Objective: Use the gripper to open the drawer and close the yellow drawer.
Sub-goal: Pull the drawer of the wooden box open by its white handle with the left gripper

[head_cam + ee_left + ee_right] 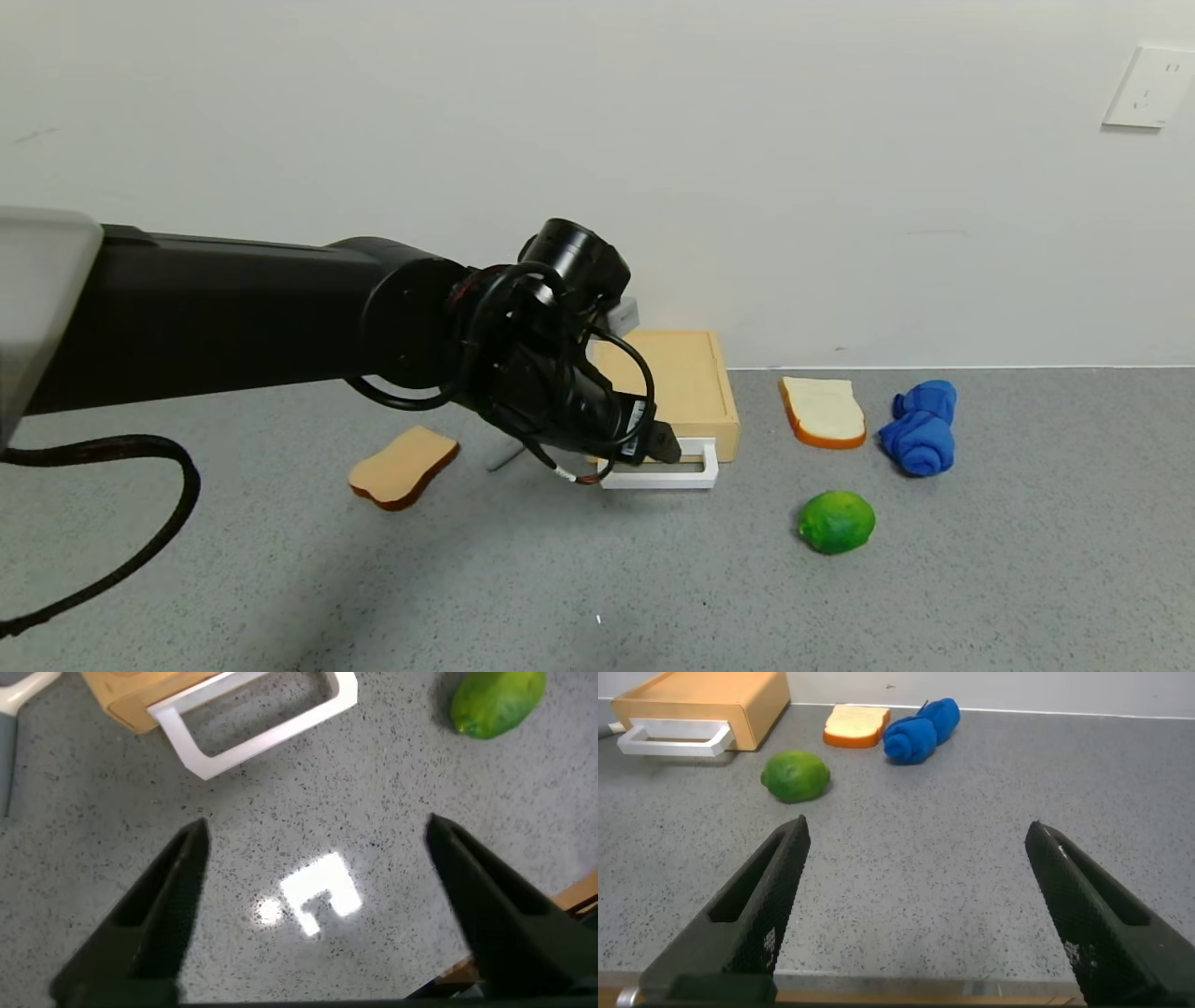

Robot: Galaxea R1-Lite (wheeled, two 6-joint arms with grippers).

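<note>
The pale yellow-tan drawer stands against the back wall, its tray pushed in and its white loop handle pointing forward. My left gripper hangs well above the table, short of the handle. In the left wrist view the left gripper is open and empty over bare table, with the handle and drawer just beyond its fingertips. My right gripper is open and empty, near the table's front edge, out of the head view. The drawer shows far off in its view.
A brown bread slice lies left of the drawer. A white bread slice, a blue cloth and a green lime lie to its right. A black cable loops at the left. The wall stands close behind the drawer.
</note>
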